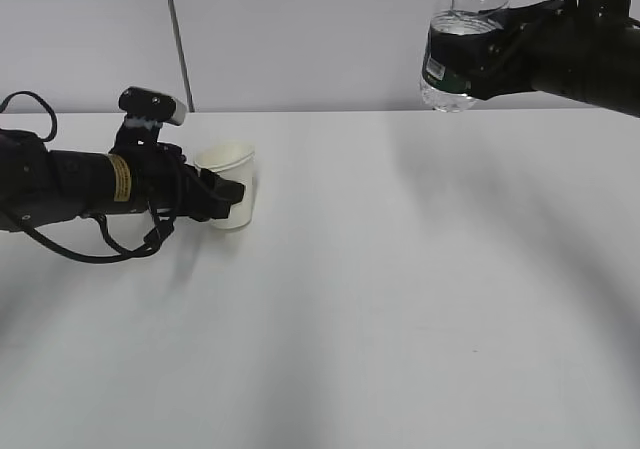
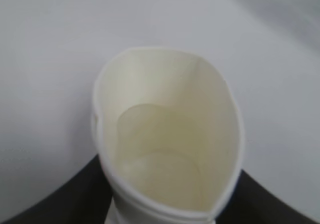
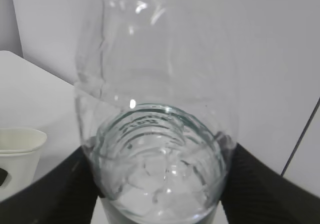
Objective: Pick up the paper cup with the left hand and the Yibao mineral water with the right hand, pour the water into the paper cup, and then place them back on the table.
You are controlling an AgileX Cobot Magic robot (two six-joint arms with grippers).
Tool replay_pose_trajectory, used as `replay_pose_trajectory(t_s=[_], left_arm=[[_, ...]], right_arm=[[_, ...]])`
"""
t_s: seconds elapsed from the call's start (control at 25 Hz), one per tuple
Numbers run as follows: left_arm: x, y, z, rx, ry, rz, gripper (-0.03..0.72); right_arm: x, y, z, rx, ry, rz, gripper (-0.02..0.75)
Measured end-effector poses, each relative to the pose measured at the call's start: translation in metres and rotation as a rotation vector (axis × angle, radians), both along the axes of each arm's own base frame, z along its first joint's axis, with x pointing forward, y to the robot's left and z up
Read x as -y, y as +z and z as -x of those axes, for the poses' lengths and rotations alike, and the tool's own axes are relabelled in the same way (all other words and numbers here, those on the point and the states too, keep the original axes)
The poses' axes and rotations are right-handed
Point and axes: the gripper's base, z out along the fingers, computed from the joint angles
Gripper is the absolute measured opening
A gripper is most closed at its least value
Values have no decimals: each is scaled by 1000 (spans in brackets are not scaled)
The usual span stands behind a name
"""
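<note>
Dark-green-labelled bottle (image 1: 457,57), print unreadable, pinched in right gripper (image 1: 480,54); left gripper (image 1: 222,195) pinching paper cup (image 1: 232,191).

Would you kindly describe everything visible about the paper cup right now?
The paper cup is small, cream-white and tapered, with a rolled rim. It stands low at the left of the white table, roughly upright; whether its base touches the surface cannot be told. The left hand grips its side wall, squeezing the mouth from round into an oval. The left wrist view shows a shallow pool of clear water at the bottom. Nothing else touches it.
</note>
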Motion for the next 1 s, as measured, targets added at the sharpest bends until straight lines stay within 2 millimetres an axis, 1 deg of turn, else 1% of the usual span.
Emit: replay_pose_trajectory(t_s=[0.12, 0.2, 0.4, 0.44, 0.64, 0.84, 1.0], left_arm=[[0, -1, 0, 0, -4, 3, 398], [1, -2, 0, -2, -8, 2, 442], [0, -3, 0, -4, -11, -4, 510], [0, -3, 0, -4, -11, -4, 510], [0, -3, 0, -4, -11, -4, 587], [0, -3, 0, -4, -10, -5, 605], [-1, 4, 0, 8, 1, -13, 605]], right_arm=[[0, 0, 0, 0, 0, 0, 500], [0, 0, 0, 0, 0, 0, 500], [0, 0, 0, -1, 0, -2, 500], [0, 0, 0, -1, 0, -2, 500], [0, 0, 0, -1, 0, -2, 500], [0, 0, 0, -1, 0, -2, 500], [0, 0, 0, 0, 1, -3, 500]])
